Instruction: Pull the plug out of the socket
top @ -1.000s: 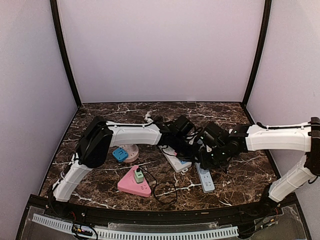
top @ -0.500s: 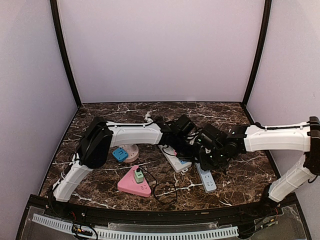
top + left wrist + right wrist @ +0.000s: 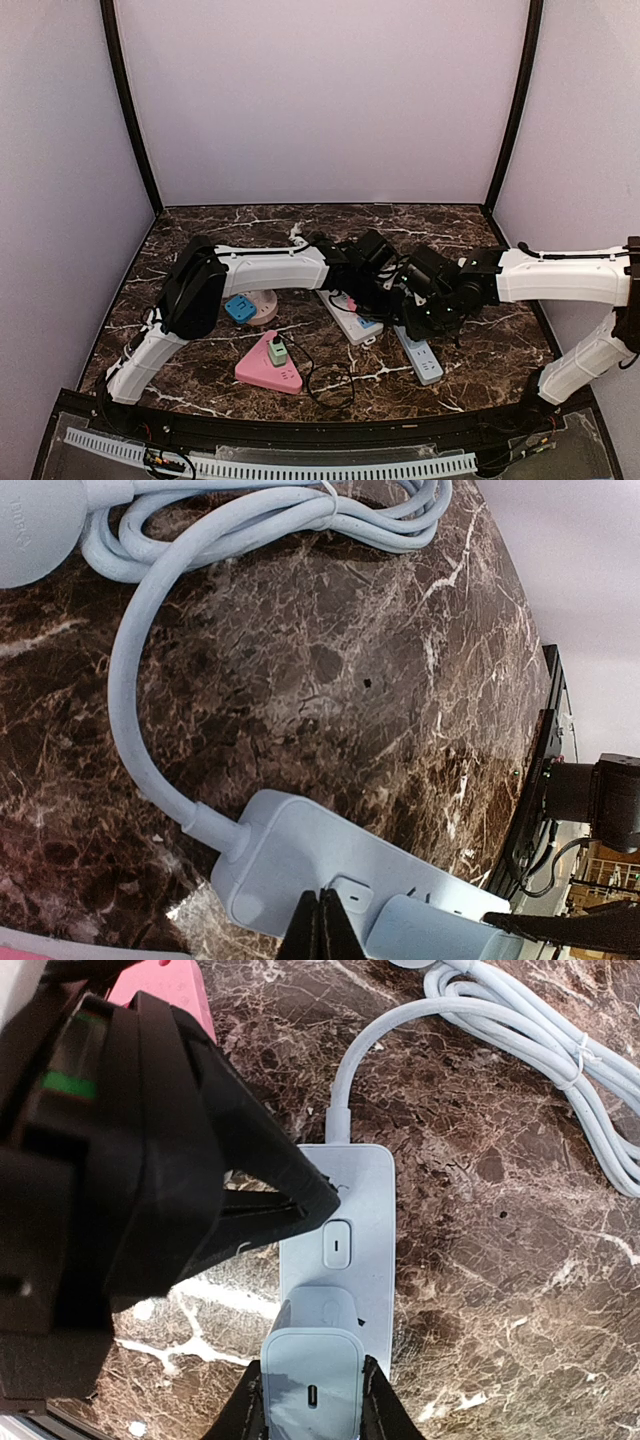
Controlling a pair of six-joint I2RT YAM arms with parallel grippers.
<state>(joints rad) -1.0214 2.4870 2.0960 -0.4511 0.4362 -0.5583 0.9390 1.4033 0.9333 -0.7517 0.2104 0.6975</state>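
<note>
The socket is a pale blue power strip point(image 3: 365, 1220) lying on the marble; its near end shows in the top view point(image 3: 425, 362). A white charger plug point(image 3: 315, 1370) with a small port in its face stands in it below the switch point(image 3: 337, 1244). My right gripper point(image 3: 313, 1405) is shut on the plug, one finger on each side. My left gripper point(image 3: 322, 920) is shut, its tips pressing on the strip point(image 3: 290, 850) beside the switch. In the top view both grippers meet over the strip's far end, left point(image 3: 385, 295) and right point(image 3: 408, 318).
The strip's cable runs to a tied coil point(image 3: 560, 1070). A white strip point(image 3: 350, 320) lies just left of the grippers. Further left are a round pink socket point(image 3: 262, 305) with a blue plug point(image 3: 240, 308) and a pink triangular socket point(image 3: 268, 372) with a green plug point(image 3: 277, 351).
The pale strip's near end has slid a little to the right along with my right gripper. The left arm has hardly moved, and both grips are unchanged.
</note>
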